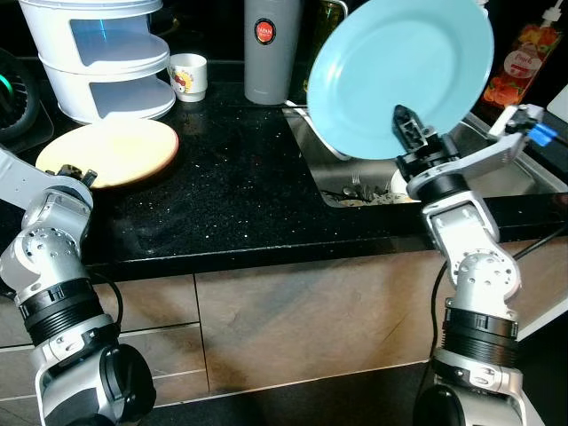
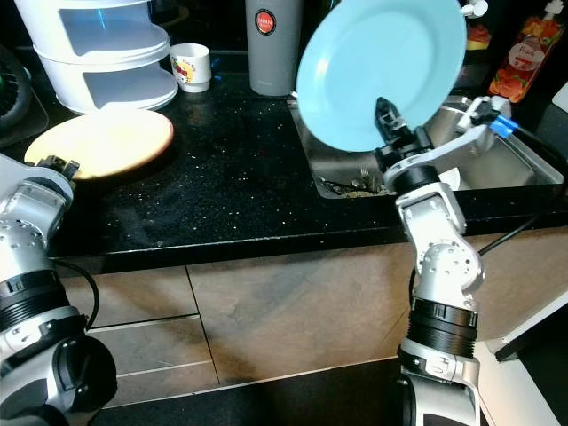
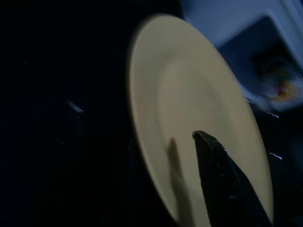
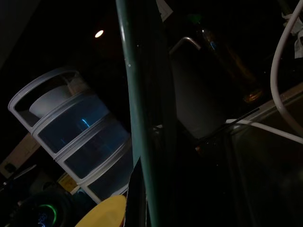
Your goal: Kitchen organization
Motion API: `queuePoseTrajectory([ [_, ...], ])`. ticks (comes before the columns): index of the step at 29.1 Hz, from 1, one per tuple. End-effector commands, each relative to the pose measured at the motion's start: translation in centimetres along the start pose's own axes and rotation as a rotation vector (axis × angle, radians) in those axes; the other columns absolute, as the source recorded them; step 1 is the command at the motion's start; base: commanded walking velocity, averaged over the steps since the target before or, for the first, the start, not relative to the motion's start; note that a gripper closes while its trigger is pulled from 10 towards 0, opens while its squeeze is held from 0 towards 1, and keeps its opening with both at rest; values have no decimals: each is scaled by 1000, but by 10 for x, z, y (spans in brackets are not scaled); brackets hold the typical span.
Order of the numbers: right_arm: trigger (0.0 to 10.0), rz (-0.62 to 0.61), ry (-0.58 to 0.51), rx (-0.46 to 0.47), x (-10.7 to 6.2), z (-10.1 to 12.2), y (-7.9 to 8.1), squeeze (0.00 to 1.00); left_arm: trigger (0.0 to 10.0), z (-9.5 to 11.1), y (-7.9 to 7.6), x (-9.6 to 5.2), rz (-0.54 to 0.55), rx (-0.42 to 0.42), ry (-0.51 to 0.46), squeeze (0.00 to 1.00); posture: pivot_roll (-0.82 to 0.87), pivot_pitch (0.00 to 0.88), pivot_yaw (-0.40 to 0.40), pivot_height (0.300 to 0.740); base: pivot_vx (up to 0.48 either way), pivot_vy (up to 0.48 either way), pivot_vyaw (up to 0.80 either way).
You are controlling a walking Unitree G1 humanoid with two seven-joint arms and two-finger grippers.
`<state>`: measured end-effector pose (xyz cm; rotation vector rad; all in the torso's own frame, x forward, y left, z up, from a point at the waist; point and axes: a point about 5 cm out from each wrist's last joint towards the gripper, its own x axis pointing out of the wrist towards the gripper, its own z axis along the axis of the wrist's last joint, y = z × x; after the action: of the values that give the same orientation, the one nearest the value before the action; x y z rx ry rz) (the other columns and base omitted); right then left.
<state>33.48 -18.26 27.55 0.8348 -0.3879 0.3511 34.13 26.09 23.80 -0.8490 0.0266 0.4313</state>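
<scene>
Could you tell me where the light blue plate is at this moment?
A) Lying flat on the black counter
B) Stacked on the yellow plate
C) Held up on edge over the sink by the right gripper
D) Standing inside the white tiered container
C: the right gripper clamps the lower rim of the blue plate, which stands tilted in the air above the sink, apart from the yellow plate in the left gripper.

A light blue plate (image 1: 399, 75) stands tilted on edge above the sink (image 1: 524, 173). A pale yellow plate (image 1: 111, 151) is held by the left gripper just above the black desk (image 1: 240, 195).
</scene>
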Motion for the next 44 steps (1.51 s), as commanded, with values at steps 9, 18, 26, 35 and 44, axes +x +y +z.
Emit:
queuePoseTrajectory([
  [9, 10000, 15, 11, 7, 0, -2, 0, 0, 10000, -47, -71, -68, -746, 61, 305, 0, 158, 38, -57, 740, 0, 0, 0],
  [18, 10000, 18, 7, 10, 0, -1, 0, 0, 10000, -58, -85, -98, -931, 241, 287, 0, 155, 43, -58, 740, 0, 0, 0],
  [26, 10000, -6, 25, -59, -5, -5, -6, 0, 10000, -36, -90, -82, -820, 798, -138, 0, 152, 45, -63, 740, 0, 0, 0],
  [35, 10000, -156, 169, -462, -25, -44, -35, 0, 10000, -23, -74, -65, -659, 830, -281, 0, 140, 56, -60, 740, 0, 0, 0],
  [44, 10000, -210, 64, -650, -33, -35, -39, 0, 10000, -22, -47, -48, -564, 888, -343, 0, 129, 66, -54, 740, 0, 0, 0],
])
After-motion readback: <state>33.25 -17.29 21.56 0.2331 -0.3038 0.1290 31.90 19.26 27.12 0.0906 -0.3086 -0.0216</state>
